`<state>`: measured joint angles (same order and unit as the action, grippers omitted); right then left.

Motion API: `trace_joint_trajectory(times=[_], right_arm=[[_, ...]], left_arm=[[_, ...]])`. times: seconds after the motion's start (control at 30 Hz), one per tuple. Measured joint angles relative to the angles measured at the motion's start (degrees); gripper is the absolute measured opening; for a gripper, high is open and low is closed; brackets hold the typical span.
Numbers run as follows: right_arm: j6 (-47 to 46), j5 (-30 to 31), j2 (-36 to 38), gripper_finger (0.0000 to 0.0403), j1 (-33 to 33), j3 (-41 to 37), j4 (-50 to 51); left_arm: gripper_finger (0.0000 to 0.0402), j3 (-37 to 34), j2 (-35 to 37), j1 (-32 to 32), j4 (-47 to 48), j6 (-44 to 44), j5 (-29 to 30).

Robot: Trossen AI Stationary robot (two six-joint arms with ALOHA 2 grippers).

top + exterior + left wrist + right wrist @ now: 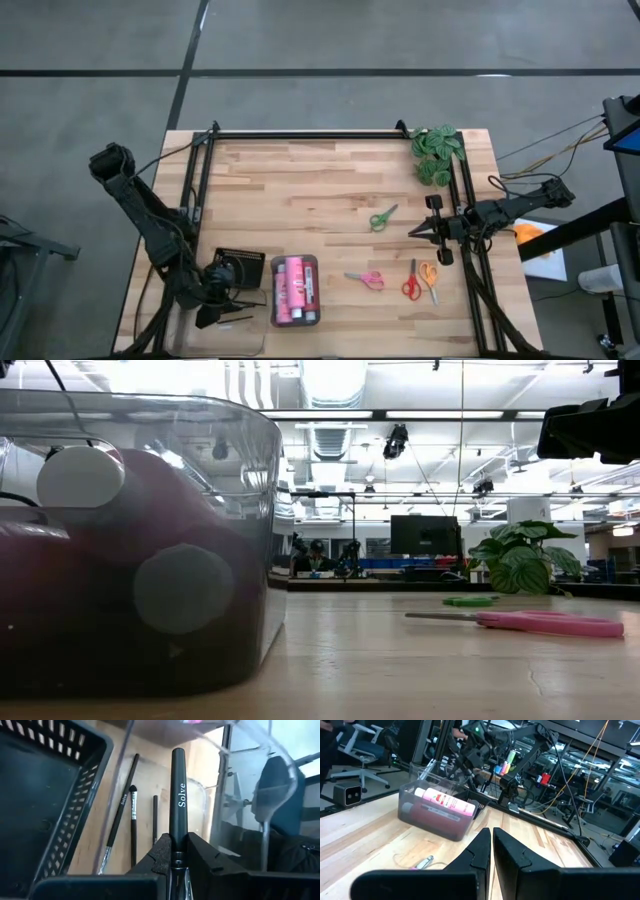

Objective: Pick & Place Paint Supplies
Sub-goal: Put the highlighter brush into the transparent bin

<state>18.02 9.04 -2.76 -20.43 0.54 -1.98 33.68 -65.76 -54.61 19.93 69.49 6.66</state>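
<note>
The high camera hangs above the table (pixel 330 190), looking straight down on its whole top. The low one sits at tabletop level, pressed close against the clear tray (pixel 140 540), facing level across the wood into the room. The left wrist camera looks along a black brush handle (pixel 178 800) (very near). The right wrist camera looks across the table at that same clear tray (pixel 437 812), which all views share
</note>
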Motion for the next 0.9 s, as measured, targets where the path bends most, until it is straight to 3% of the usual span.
trace_joint_trajectory(times=[0.23, 0.53, 0.9], right_arm=[[0.0, 0.0, 0.0, 0.0015, 0.0, -0.02, 0.0], [0.0, 0.0, -0.02, 0.0015, -0.01, 0.0, 0.0], [0.0, 0.02, -0.02, 0.0015, 0.0, -0.02, 0.02]], left_arm=[[0.0035, -7.47, 0.13, 0.0, -11.29, 1.72, -0.98], [0.0038, -8.58, 0.04, 0.0, -12.5, 2.29, -1.75], [0.0119, -8.42, 0.07, 0.0, -13.12, 1.89, -2.29]])
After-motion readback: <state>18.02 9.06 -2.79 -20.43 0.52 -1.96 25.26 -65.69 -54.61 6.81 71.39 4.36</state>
